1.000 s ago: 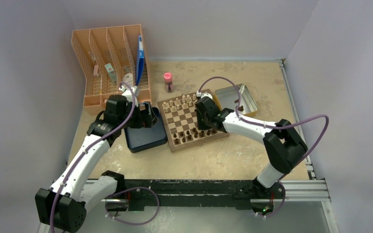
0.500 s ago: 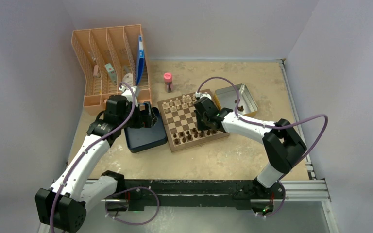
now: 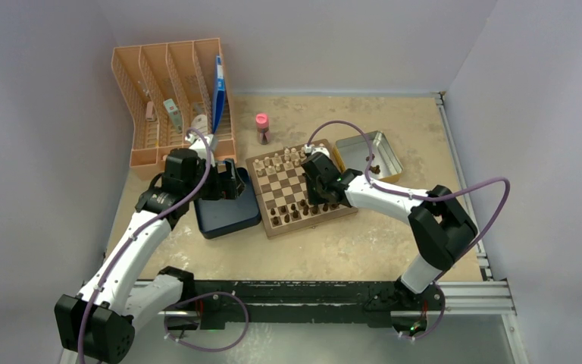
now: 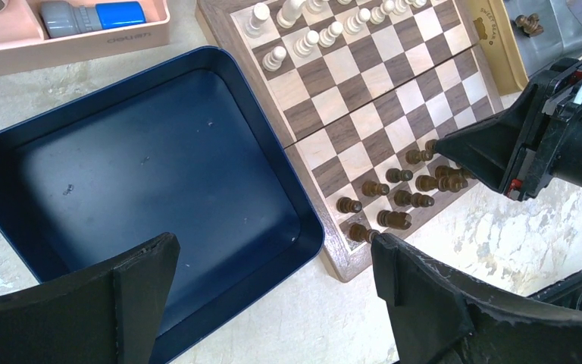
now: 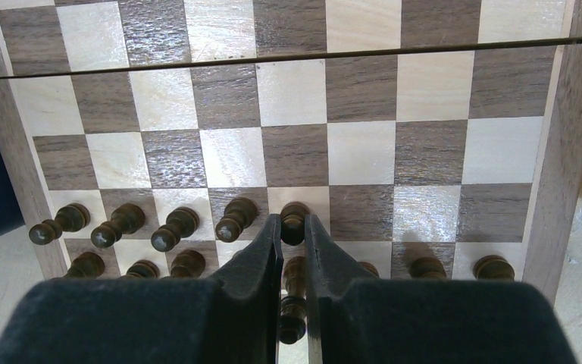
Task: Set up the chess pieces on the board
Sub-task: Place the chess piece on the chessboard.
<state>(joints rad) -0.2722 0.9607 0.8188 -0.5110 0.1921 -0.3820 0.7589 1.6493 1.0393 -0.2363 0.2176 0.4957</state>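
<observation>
The board (image 3: 284, 184) lies mid-table, with dark chess pieces (image 3: 295, 212) in its two near rows and cream pieces (image 3: 284, 161) along the far side. My right gripper (image 5: 293, 227) reaches down over the near rows. Its narrow jaws are shut on the head of a dark pawn (image 5: 294, 214) standing in the second row beside four other pawns. Another dark piece (image 5: 292, 299) shows in the slit behind the tips. My left gripper (image 4: 273, 243) hangs open and empty above the far right part of the dark blue box (image 4: 144, 167), left of the board (image 4: 348, 114).
An orange desk organizer (image 3: 170, 98) fills the far left. A pink-capped bottle (image 3: 261, 127) stands behind the board. A metal tin (image 3: 369, 155) right of the board holds two dark pieces (image 3: 375, 168). The blue box touches the board's left edge.
The right arm has shifted very slightly left over the near rows, and its jaws look a touch wider. The left arm has not moved.
</observation>
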